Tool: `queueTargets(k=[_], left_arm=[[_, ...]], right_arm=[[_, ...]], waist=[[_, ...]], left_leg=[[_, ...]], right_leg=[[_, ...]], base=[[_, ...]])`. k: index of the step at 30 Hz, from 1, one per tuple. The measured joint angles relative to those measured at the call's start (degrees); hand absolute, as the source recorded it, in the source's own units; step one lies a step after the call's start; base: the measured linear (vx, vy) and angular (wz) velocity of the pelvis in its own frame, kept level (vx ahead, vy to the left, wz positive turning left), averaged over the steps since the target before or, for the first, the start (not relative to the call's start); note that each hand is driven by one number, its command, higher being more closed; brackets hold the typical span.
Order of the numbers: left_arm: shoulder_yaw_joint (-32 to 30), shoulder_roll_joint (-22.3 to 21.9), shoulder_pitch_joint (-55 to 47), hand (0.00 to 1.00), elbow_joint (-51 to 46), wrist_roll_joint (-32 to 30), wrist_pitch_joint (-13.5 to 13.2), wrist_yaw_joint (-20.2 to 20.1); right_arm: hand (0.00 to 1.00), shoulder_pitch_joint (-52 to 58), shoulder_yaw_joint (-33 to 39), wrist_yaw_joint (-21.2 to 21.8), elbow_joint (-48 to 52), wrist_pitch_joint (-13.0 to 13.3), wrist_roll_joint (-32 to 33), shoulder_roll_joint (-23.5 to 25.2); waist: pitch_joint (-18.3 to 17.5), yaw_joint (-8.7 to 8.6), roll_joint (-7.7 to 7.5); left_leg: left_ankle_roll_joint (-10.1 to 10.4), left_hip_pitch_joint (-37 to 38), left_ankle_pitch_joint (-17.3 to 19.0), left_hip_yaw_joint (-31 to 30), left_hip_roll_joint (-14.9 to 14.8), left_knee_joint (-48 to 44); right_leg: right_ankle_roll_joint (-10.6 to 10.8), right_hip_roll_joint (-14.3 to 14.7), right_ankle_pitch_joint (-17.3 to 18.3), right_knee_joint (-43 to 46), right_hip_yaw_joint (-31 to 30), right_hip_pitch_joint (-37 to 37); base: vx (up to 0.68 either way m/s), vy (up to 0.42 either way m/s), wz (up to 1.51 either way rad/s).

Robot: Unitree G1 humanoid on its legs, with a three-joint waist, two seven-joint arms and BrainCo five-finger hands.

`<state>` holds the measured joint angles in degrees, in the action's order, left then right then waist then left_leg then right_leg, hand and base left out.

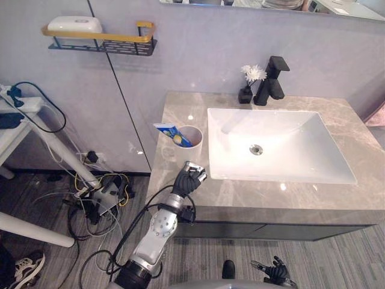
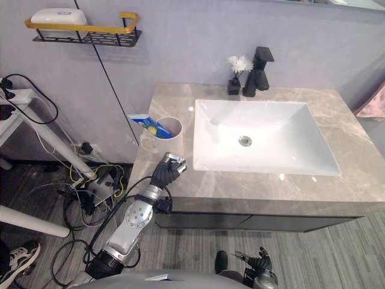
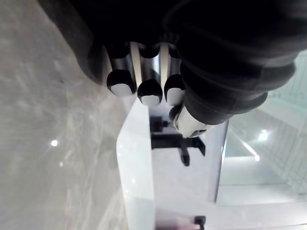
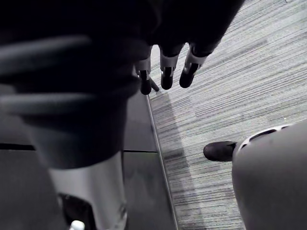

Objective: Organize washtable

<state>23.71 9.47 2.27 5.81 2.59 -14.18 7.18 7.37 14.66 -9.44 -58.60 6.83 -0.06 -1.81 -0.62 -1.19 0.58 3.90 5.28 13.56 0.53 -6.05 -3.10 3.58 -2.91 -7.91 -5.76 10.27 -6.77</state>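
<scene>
A white cup [image 1: 191, 146] stands on the grey marble countertop [image 1: 180, 108] to the left of the white basin [image 1: 218, 162]. A blue toothpaste tube [image 1: 173, 133] leans out of the cup. My left hand [image 1: 189, 179] rests on the counter's front left part, just in front of the cup and apart from it. Its fingers [image 3: 151, 92] are curled in with nothing held. My right hand [image 1: 275, 271] hangs low by the floor below the counter, with its fingers [image 4: 169, 69] relaxed and empty.
A black faucet [image 1: 272, 81] and a small black vase with a white flower [image 1: 249, 83] stand behind the basin. A wall shelf with a yellow rail [image 1: 102, 37] carries a white soap box [image 1: 75, 24]. Cables and a white table leg [image 1: 57, 147] lie left of the cabinet.
</scene>
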Motion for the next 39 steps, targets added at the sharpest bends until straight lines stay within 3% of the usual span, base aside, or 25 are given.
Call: queueTargets(k=[15, 33, 39], left_arm=[[-6.1, -0.5, 2.5, 1.0, 3.8, -1.5, 0.1, 3.2], [-8.5, -0.6, 6.5, 1.0, 9.3, -1.8, 0.4, 6.2], [-12.5, -1.7, 7.0, 1.0, 10.4, -1.7, 0.6, 8.2]], right_arm=[[0.0, -0.5, 1.9, 0.6, -0.1, -0.1, 0.0, 0.2], [0.0, -0.5, 3.5, 0.7, 0.0, -0.7, -0.1, 0.2], [0.0, -0.5, 3.5, 0.9, 0.3, -0.8, -0.1, 0.2]], waist=[[0.0, -1.15, 0.43], [0.0, -1.12, 0.53], [0.0, -1.11, 0.52]], left_leg=[[0.3, 0.2, 0.2, 2.0, -0.2, -0.2], [0.9, -0.4, 0.7, 3.9, -0.1, -0.4], [0.8, -0.8, 0.7, 5.3, -0.2, -0.7]], right_leg=[[-0.1, 0.5, -0.2, 0.0, -1.8, -0.7], [-0.1, 0.7, -1.0, 0.0, -3.5, -1.9], [-0.3, 0.8, -1.4, 0.0, -4.7, -2.9]], base=[[-0.01, -0.004, -0.05], [-0.03, -0.009, -0.05], [-0.03, -0.006, -0.12]])
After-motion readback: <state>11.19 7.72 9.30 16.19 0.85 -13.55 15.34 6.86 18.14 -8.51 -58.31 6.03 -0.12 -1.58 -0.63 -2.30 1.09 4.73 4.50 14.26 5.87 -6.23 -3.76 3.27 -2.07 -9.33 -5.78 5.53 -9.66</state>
